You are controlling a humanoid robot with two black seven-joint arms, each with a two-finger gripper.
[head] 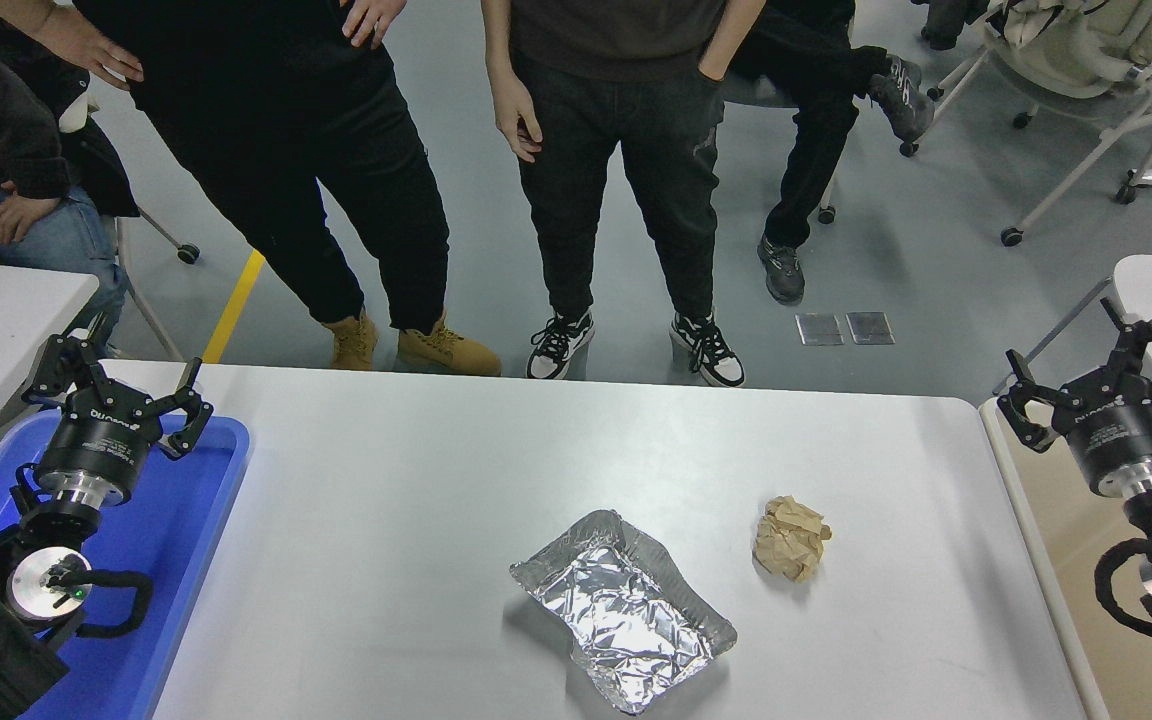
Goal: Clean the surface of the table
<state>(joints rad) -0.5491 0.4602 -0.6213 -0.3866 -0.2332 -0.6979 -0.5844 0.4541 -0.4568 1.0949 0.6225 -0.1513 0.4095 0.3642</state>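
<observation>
In the head view, the right gripper (1096, 380) was held with its fingers spread apart and nothing between them, poised above a beige tray (1046, 520) just off the right end of the table surface (416, 520). The table surface stretched away to the left of that gripper. On it, down and to the gripper's left, a crumpled ball of brown paper (790, 538) was seen, and further left again a crinkled aluminium foil tray (622, 608), the two lying near each other without touching. Nothing was seen between the gripper and the paper ball.

Well apart on the far left, the left gripper (119, 392) was parked with its fingers likewise splayed and unladen, above a blue tray (181, 520) whose lower part was cut off by the frame. Beyond the table's far edge, people's legs and shoes (561, 340) were visible; their upper bodies were cropped. The right arm's lower links were cut off at the corner.
</observation>
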